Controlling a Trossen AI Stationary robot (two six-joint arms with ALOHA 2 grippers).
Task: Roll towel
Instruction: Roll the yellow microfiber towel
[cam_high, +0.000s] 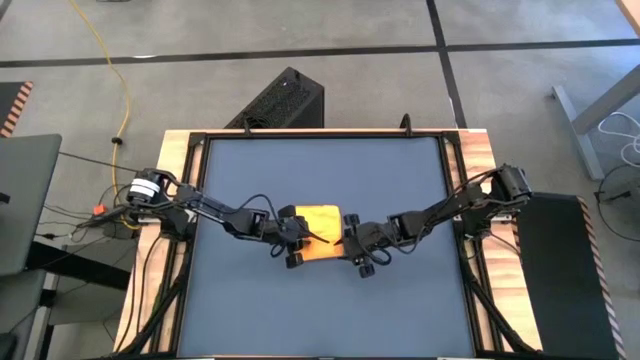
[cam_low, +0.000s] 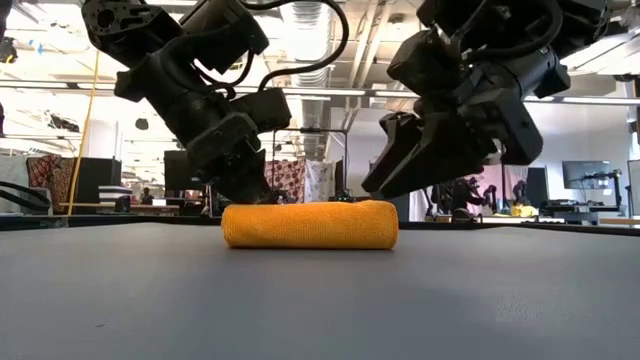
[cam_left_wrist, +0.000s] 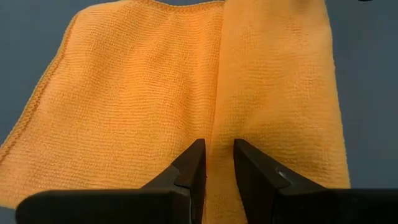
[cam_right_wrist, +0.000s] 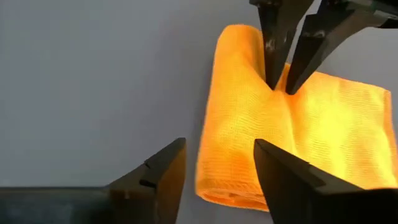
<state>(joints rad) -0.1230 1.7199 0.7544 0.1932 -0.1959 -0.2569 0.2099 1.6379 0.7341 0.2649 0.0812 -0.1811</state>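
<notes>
High view: one orange towel (cam_high: 318, 226) lies mid-desk (cam_high: 320, 310), partly rolled, flat part toward the far edge. Two pincers meet it, one at each end. Left pincer (cam_left_wrist: 214, 163) sits at its left end, fingers narrow, tips pressed where roll meets flat cloth. Right pincer (cam_right_wrist: 214, 171) sits at the right end, fingers part open above the roll's end, not clamped.

even overhead light; towel (cam_right_wrist: 292, 124) glares overexposed in right wrist view; low view's background is backlit.
</notes>
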